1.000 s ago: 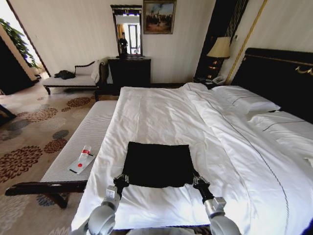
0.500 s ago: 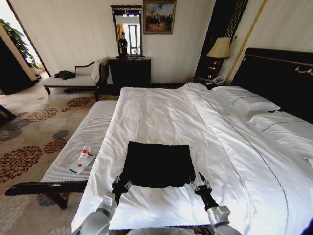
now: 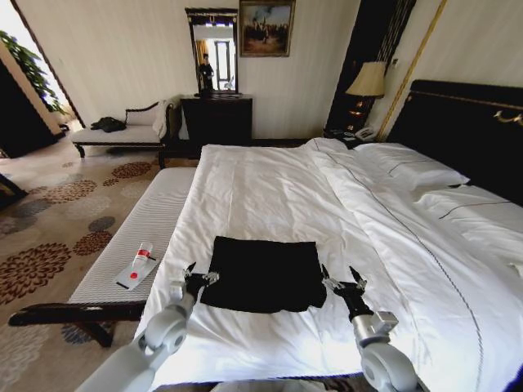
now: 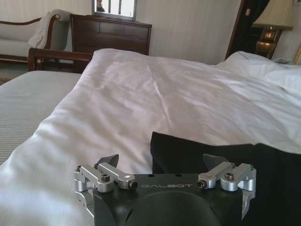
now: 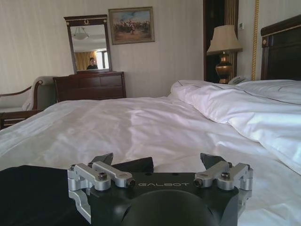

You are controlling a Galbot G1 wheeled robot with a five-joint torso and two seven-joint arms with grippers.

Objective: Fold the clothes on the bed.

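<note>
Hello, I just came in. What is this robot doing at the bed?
It is folding a black T-shirt that lies on the white bed near the foot edge, already in a compact rectangle. The left gripper is open just off the shirt's left edge, and the right gripper is open just off its right edge. Neither holds the cloth.

Count on inspection: one bed (image 3: 278, 188); one black T-shirt (image 3: 263, 273), folded, on its duvet; two white pillows (image 3: 413, 170) at the headboard; two grippers, left gripper (image 3: 194, 279) and right gripper (image 3: 345, 283), both with fingers spread; one striped bench (image 3: 139, 233); one table lamp (image 3: 368, 82); one mirror (image 3: 212, 53); one framed painting (image 3: 265, 28).
</note>
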